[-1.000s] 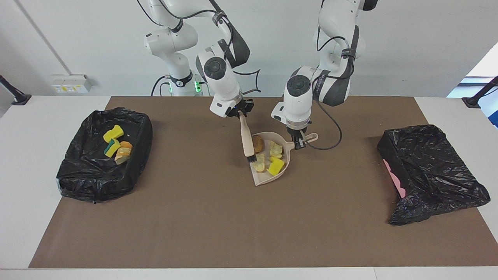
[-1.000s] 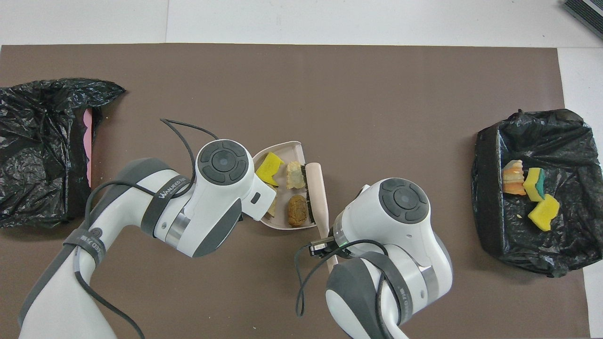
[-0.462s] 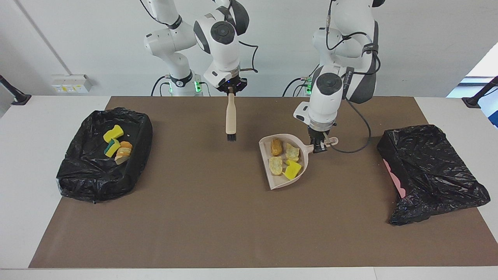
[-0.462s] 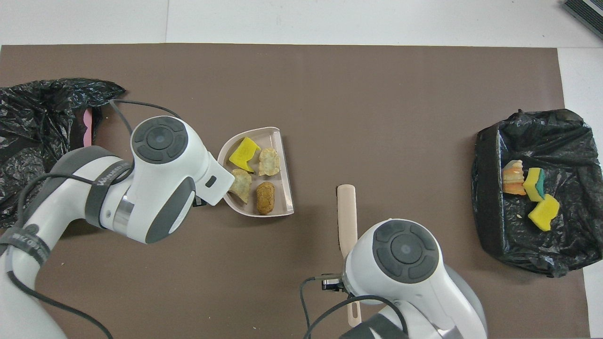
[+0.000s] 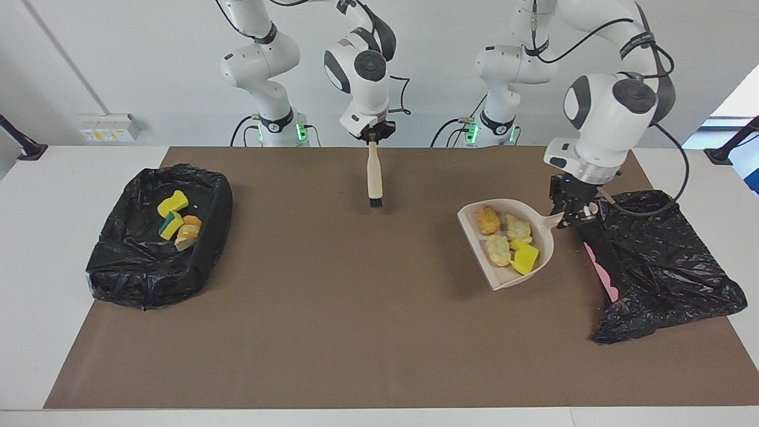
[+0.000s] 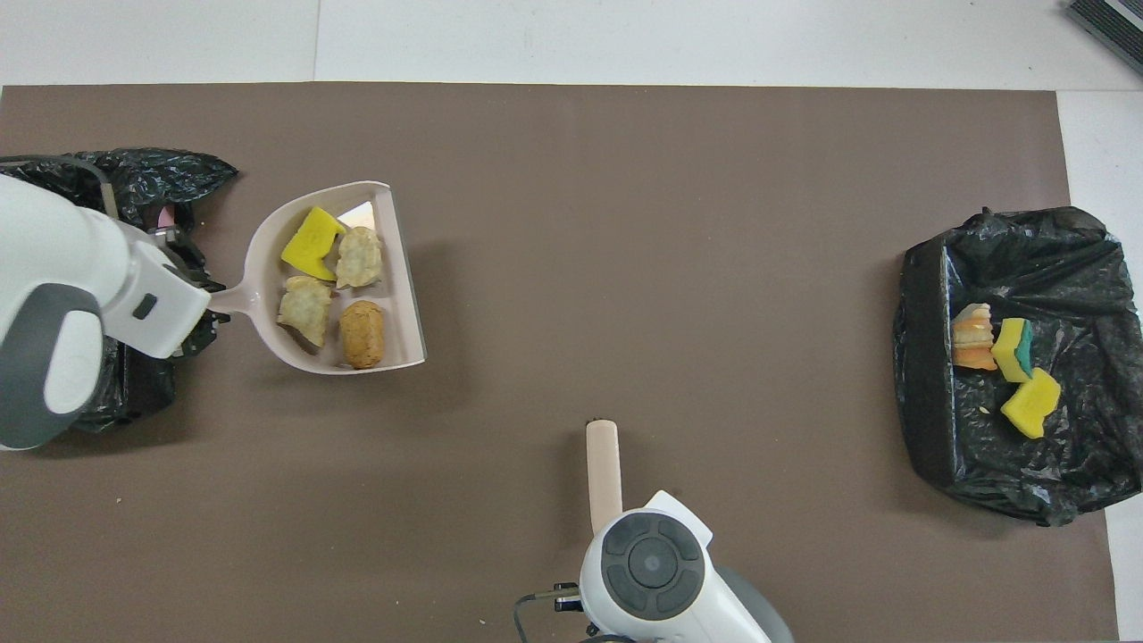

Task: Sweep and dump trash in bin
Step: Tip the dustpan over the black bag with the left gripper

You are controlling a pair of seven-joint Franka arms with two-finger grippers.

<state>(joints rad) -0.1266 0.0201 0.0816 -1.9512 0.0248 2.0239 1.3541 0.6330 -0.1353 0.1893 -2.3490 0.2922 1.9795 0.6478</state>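
At right of the facing view, the left gripper (image 5: pixel 574 212) clamps its fingers on the dustpan (image 5: pixel 505 261) carrying trash (image 5: pixel 509 239); upper centre, the right gripper (image 5: pixel 372 135) grips the brush (image 5: pixel 374 175).

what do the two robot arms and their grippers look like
Both arms are glossy white with rounded joints, dark grey bands and round dark grey caps on the joints. Loose black cables run along each. The left gripper and right gripper are small and black, under white wrist blocks. Green lights glow at both bases.
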